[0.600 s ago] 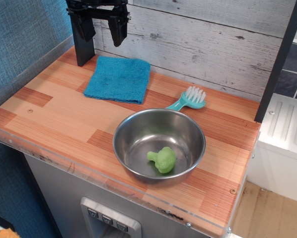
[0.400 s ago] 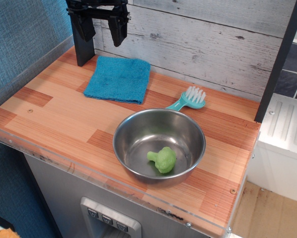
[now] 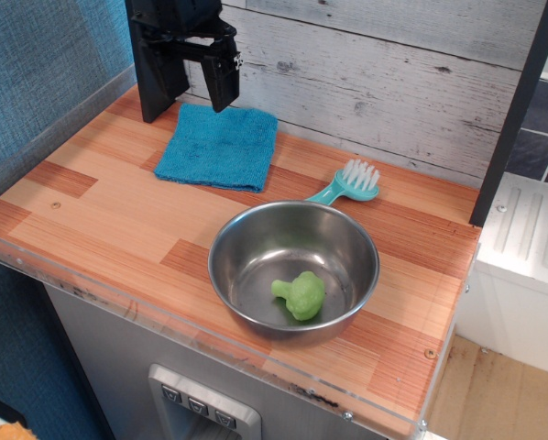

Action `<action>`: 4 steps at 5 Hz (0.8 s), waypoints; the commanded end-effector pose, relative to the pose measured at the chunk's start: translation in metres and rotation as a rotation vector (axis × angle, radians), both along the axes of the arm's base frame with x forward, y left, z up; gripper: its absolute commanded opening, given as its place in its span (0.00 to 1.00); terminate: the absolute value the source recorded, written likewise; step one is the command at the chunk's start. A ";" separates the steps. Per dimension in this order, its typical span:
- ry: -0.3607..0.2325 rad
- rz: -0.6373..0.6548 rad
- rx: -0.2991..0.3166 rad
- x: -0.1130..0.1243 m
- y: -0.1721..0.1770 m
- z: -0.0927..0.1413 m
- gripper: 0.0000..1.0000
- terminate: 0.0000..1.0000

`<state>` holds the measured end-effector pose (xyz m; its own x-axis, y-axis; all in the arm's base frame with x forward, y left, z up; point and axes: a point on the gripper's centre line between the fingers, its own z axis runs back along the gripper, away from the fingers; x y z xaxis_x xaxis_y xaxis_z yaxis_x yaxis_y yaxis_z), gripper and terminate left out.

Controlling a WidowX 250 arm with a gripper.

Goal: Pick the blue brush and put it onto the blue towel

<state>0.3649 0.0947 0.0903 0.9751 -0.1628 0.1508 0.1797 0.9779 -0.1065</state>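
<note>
The blue brush (image 3: 345,183) lies on the wooden counter just behind the steel bowl, white bristles up and to the right, handle pointing left toward the bowl's rim. The blue towel (image 3: 218,146) lies flat at the back left of the counter. My gripper (image 3: 198,87) hangs open and empty above the towel's far edge, black fingers pointing down, well to the left of the brush.
A steel bowl (image 3: 246,238) with a green toy broccoli (image 3: 300,295) in it stands front centre. A grey plank wall (image 3: 393,82) runs behind the counter. A dark post (image 3: 510,119) stands at the right edge. The counter's front edge (image 3: 164,321) has a clear strip.
My gripper has dropped lower toward the towel and shifted slightly. The brush, towel and bowl have not moved.
</note>
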 end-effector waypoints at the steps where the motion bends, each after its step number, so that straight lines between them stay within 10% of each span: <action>1: -0.072 -0.374 0.057 0.012 -0.035 0.006 1.00 0.00; 4: -0.052 -0.706 0.136 0.006 -0.119 -0.026 1.00 0.00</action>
<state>0.3710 -0.0266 0.0491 0.6316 -0.7690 0.0985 0.7729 0.6345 -0.0015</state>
